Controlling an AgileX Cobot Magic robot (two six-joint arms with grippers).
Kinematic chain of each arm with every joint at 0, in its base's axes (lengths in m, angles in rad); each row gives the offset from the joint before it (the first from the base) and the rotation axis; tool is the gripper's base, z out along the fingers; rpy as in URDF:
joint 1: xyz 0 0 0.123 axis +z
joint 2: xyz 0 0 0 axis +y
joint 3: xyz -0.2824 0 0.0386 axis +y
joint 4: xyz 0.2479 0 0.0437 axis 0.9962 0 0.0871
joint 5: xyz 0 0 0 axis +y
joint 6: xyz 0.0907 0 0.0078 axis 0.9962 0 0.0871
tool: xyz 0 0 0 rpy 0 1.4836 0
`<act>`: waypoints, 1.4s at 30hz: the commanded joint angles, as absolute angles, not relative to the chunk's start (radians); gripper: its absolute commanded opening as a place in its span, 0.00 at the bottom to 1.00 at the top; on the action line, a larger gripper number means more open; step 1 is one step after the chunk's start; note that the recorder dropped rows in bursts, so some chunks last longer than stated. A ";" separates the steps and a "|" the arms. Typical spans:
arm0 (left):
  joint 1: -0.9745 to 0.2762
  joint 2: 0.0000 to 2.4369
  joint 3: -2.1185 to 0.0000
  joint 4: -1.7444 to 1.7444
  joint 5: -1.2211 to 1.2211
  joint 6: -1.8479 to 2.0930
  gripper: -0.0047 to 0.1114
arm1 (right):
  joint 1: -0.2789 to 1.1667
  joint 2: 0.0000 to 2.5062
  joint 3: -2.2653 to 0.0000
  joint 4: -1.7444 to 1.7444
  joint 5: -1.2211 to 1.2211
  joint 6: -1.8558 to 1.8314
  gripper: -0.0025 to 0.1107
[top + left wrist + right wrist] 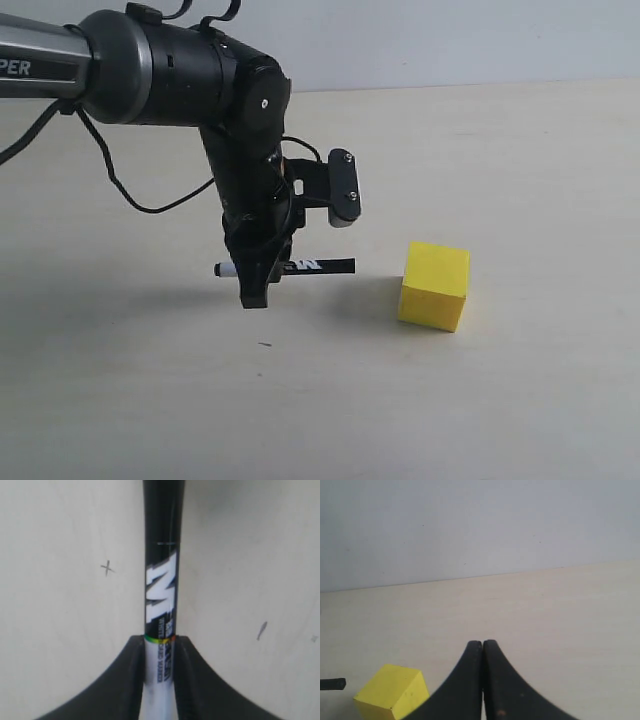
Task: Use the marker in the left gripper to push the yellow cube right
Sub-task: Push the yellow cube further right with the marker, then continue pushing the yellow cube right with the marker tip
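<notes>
The yellow cube (435, 285) sits on the pale table, right of centre, and shows again low in the right wrist view as the cube (392, 691). My left gripper (256, 285) hangs left of it, shut on the marker (300, 267), which lies level just above the table. The marker's black capped end points toward the cube, with a gap of about a cube's width between them. In the left wrist view the marker (161, 585) runs out from between the fingers of the left gripper (159, 650), white barrel in the grip. My right gripper (482, 647) is shut on nothing, out of the exterior view.
The left arm (120, 65) lettered "PiPER" reaches in from the upper left, cables (130, 190) hanging below it. A small dark mark (264, 345) lies on the table under the gripper. A grey wall (450, 40) bounds the table's far edge.
</notes>
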State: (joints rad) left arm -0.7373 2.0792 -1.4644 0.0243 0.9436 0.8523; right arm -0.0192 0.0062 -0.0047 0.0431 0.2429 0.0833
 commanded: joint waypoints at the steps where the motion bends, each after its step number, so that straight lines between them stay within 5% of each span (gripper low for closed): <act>1: -0.758 2.084 -1.472 0.030 0.938 0.856 0.04 | -0.024 0.000 0.000 0.037 0.238 0.080 0.02; 18: -0.896 2.138 -1.493 0.016 0.870 0.859 0.04 | -0.024 0.000 0.000 0.037 0.238 0.080 0.02; 30: -0.799 2.138 -1.506 0.020 0.993 0.714 0.04 | -0.024 0.000 0.000 0.037 0.238 0.080 0.02; 42: -0.856 2.141 -1.544 0.009 0.915 0.710 0.04 | -0.024 0.000 0.000 0.037 0.238 0.080 0.02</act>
State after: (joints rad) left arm -0.8328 2.1456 -1.5158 0.0216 0.9490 0.7216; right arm -0.0192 0.0062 -0.0047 0.0431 0.2429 0.0833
